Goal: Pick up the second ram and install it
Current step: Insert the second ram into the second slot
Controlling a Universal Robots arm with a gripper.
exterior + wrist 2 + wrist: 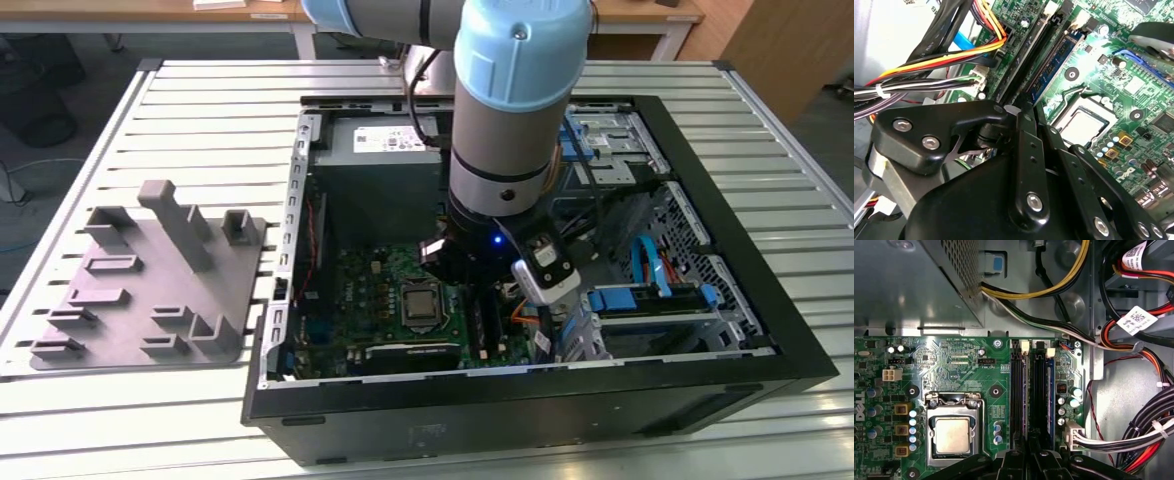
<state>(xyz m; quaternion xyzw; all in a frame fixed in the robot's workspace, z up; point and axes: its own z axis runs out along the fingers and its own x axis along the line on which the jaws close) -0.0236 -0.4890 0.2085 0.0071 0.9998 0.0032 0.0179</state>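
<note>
- Black hand [1026, 107] down inside open black PC case [747, 330], over the memory slots.
- Fingers pressed together atop the second ram, a thin blue stick [1050, 390] seated upright in its slot, just ahead of the fingertips.

Glossy green motherboard [954, 365], matt grey plastic tray [147, 290], ribbed metal table [94, 130].

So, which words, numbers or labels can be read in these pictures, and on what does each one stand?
No text can be quoted with confidence.
Cable tags in the first wrist view: a printed code and small print, too small to read.
Motherboard: white markings, too small to read.
Power supply label in the exterior view: blurred.
</note>
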